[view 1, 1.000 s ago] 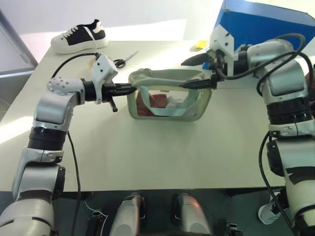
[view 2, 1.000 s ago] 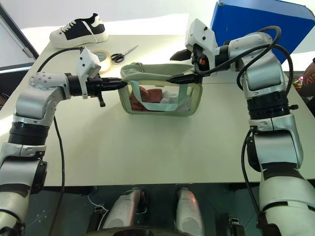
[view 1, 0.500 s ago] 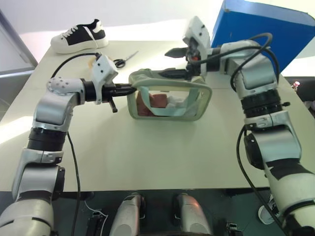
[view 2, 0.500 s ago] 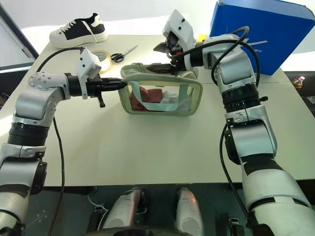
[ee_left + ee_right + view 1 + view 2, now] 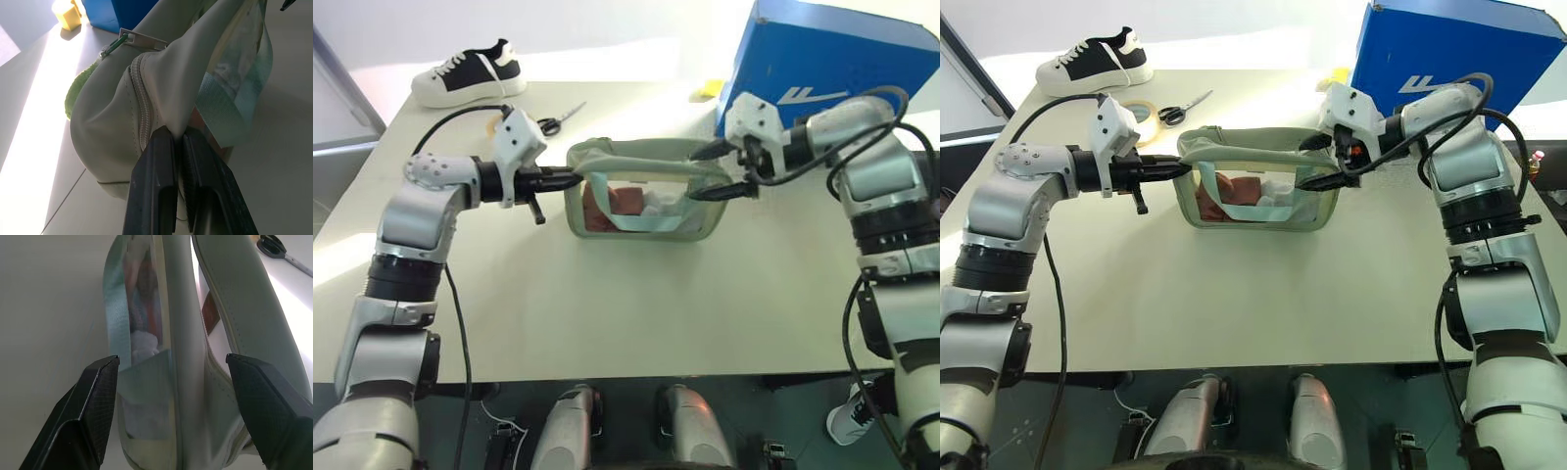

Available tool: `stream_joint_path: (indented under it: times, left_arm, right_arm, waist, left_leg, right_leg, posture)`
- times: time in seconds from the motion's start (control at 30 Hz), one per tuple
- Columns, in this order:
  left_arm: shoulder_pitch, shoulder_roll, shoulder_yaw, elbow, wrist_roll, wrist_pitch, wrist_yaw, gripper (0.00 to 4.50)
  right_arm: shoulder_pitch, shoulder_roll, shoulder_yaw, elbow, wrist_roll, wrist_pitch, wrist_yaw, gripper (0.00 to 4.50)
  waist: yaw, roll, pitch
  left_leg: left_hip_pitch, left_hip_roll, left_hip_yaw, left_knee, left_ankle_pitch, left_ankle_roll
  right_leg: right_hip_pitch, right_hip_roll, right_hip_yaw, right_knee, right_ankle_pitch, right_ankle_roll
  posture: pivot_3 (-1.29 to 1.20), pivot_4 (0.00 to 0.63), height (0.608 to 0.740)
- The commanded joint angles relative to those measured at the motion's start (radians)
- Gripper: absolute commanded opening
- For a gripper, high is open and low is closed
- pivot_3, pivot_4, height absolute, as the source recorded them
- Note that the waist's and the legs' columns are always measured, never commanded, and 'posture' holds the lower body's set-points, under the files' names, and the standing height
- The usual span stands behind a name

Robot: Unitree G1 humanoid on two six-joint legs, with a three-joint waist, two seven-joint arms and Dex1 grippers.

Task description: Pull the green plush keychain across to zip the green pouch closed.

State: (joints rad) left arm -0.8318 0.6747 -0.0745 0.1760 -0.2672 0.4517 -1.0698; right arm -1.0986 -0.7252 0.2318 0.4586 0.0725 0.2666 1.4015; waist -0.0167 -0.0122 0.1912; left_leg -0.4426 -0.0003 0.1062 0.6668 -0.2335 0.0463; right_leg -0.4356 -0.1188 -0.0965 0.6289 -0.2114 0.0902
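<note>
The left gripper (image 5: 178, 161) is pinched tight on the left end of the green pouch (image 5: 646, 201), which stands mid-table. The right gripper (image 5: 173, 416) has its fingers spread wide, straddling the pouch's right end without gripping it. Reddish and white contents show through the clear window. The green plush keychain (image 5: 77, 93) hangs behind the pouch's far side, near its zipper pull.

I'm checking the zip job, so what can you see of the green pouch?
The green pouch is a pale sage soft bag with a clear window showing reddish and white contents and a teal strap. It stands on the table, top still gaping. The left gripper pinches its end fabric; the open right gripper straddles the other end.
</note>
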Motion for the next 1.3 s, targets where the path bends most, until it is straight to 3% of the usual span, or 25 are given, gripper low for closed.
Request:
stream_joint_path:
  times: [0.03, 0.2, 0.27, 0.3, 0.33, 0.53, 0.7, 0.93, 1.1, 1.3]
  left_arm:
    - [-0.028, 0.006, 0.004, -0.013, 0.004, -0.011, -0.010, 0.00]
    - [-0.045, 0.006, -0.003, 0.001, 0.013, -0.007, -0.018, 0.00]
    - [-0.048, 0.007, 0.004, 0.002, 0.002, 0.006, -0.027, 0.00]
    - [-0.048, 0.008, 0.008, -0.001, -0.009, 0.018, -0.038, 0.78]
    - [-0.046, 0.015, 0.012, -0.010, -0.025, 0.031, -0.059, 1.09]
    - [-0.153, 0.061, 0.084, 0.058, -0.098, 0.159, -0.097, 4.17]
    - [-0.269, 0.102, 0.081, 0.262, -0.056, 0.067, -0.141, 4.17]
    - [-0.417, -0.012, -0.039, 0.767, 0.256, -0.506, 0.137, 4.17]
    - [-0.510, -0.075, -0.049, 0.987, 0.338, -0.676, 0.267, 4.17]
    - [-0.547, -0.124, -0.048, 1.047, 0.339, -0.722, 0.098, 4.17]
  right_arm:
    - [-0.010, 0.007, -0.013, 0.000, -0.005, -0.022, -0.010, 2.69]
    - [-0.008, 0.014, -0.022, 0.003, -0.009, -0.031, -0.018, 0.17]
    - [-0.005, 0.015, -0.022, 0.005, -0.017, -0.045, -0.030, 0.07]
    - [-0.003, 0.015, -0.022, 0.005, -0.019, -0.052, -0.033, 0.00]
    - [-0.001, 0.014, -0.022, 0.003, -0.018, -0.057, -0.033, 0.00]
    - [0.010, 0.010, -0.026, -0.004, -0.018, -0.072, -0.035, 0.00]
    - [0.013, 0.008, -0.029, -0.001, -0.017, -0.078, -0.039, 0.00]
    - [0.034, 0.016, -0.033, -0.029, -0.008, -0.066, -0.052, 0.00]
    - [0.046, 0.023, -0.033, -0.051, -0.002, -0.050, -0.059, 0.00]
    - [0.056, 0.023, -0.034, -0.073, 0.003, -0.032, -0.067, 0.00]
  waist:
    - [0.001, 0.000, 0.000]
    - [0.004, 0.000, 0.000]
    - [0.003, 0.000, 0.000]
    - [0.003, 0.000, 0.000]
    - [0.003, 0.000, 0.000]
    - [0.002, 0.000, 0.000]
    - [0.001, 0.000, 0.000]
    - [0.006, -0.001, 0.000]
    - [-0.001, -0.002, 0.000]
    - [0.000, -0.002, 0.000]
  left_leg:
    - [0.000, 0.000, 0.000, 0.000, 0.000, -0.001]
    - [0.000, 0.000, 0.000, 0.000, 0.001, -0.002]
    - [0.000, 0.000, 0.000, 0.000, 0.001, -0.002]
    - [0.000, 0.000, 0.000, 0.000, 0.001, -0.002]
    - [0.000, 0.000, 0.000, 0.000, 0.001, -0.002]
    - [0.000, 0.000, 0.000, 0.000, 0.001, -0.002]
    - [0.000, 0.000, 0.000, 0.000, 0.001, -0.002]
    - [0.000, 0.000, 0.000, 0.001, 0.001, -0.002]
    - [-0.001, 0.000, 0.001, 0.001, 0.001, -0.001]
    - [0.000, 0.000, 0.002, 0.001, -0.002, 0.003]
  right_leg:
    - [0.000, 0.000, 0.000, 0.000, 0.000, 0.000]
    - [0.000, 0.000, 0.000, 0.000, 0.000, 0.000]
    - [0.000, 0.000, 0.000, 0.000, 0.000, 0.000]
    - [0.000, 0.000, 0.000, 0.000, 0.000, 0.000]
    - [0.000, 0.000, 0.000, 0.000, 0.000, 0.000]
    - [0.000, 0.000, 0.000, 0.000, 0.000, 0.000]
    - [0.000, 0.000, 0.000, 0.000, 0.000, 0.000]
    - [0.001, 0.000, 0.000, 0.000, 0.000, 0.000]
    - [0.000, 0.000, 0.000, 0.000, 0.000, 0.000]
    - [-0.001, 0.000, -0.001, 0.000, 0.000, 0.000]
  posture:
    - [0.00, 0.150, 0.740]
    - [0.00, 0.150, 0.740]
    - [0.00, 0.150, 0.740]
    - [0.00, 0.150, 0.740]
    - [0.00, 0.150, 0.740]
    - [0.00, 0.150, 0.740]
    - [0.00, 0.150, 0.740]
    - [0.00, 0.150, 0.740]
    - [0.00, 0.150, 0.740]
    - [0.00, 0.150, 0.740]
